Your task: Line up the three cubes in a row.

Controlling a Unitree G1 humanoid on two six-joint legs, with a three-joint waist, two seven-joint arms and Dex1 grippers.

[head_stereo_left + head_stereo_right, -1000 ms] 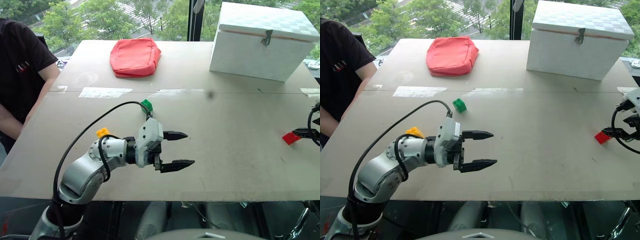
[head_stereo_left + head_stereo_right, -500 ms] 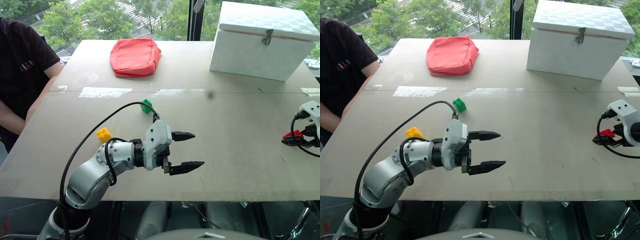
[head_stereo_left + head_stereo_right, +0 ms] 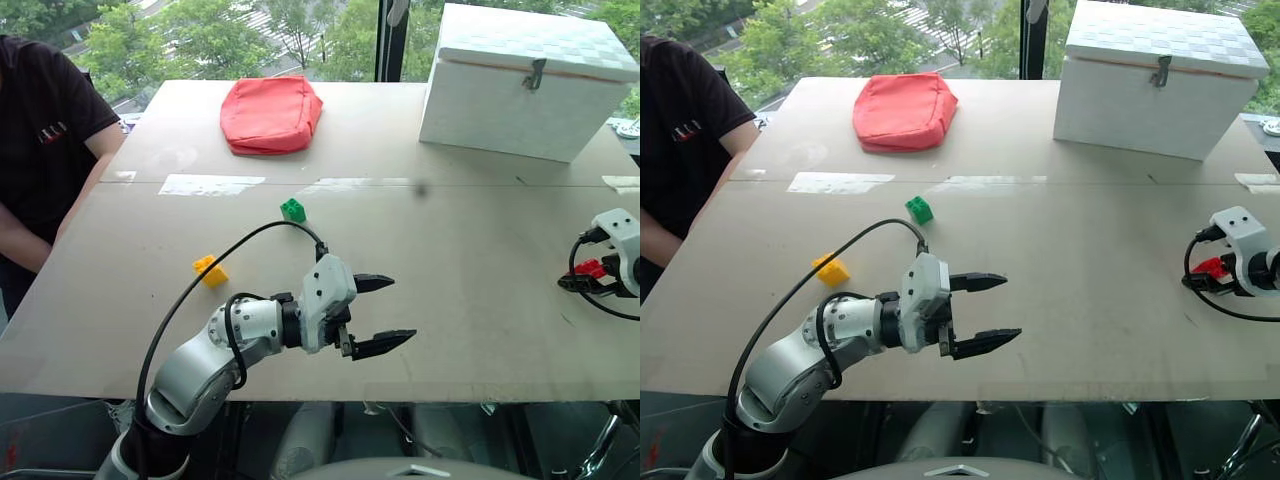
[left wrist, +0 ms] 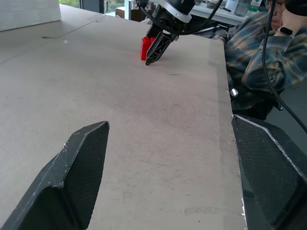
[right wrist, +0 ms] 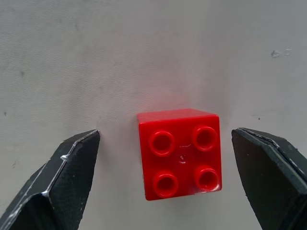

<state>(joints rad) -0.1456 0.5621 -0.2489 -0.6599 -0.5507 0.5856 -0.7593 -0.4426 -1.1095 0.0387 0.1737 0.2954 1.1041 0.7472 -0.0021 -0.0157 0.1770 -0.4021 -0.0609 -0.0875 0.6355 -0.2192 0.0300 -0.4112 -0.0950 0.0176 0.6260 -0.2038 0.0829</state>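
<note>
Three cubes lie on the table: the yellow cube (image 3: 209, 270) at the left, the green cube (image 3: 293, 209) farther back, and the red cube (image 3: 592, 268) at the far right. My right gripper (image 5: 165, 132) hangs open just above the red cube (image 5: 180, 152), one finger on each side and neither touching it. My left gripper (image 3: 402, 311) stands open and empty near the table's front edge, pointing right, well apart from the yellow and green cubes. The left wrist view shows the red cube (image 4: 145, 47) far off, under the right gripper (image 4: 158, 48).
A red cushion (image 3: 270, 113) and a big white box (image 3: 525, 80) stand at the back of the table. A person in a black shirt (image 3: 40, 130) stands at the table's left side, and another person in a plaid shirt (image 4: 254, 57) sits past its right edge.
My right gripper has come down over the red cube. My left arm has shifted right and toward the front edge, uncovering the yellow cube.
</note>
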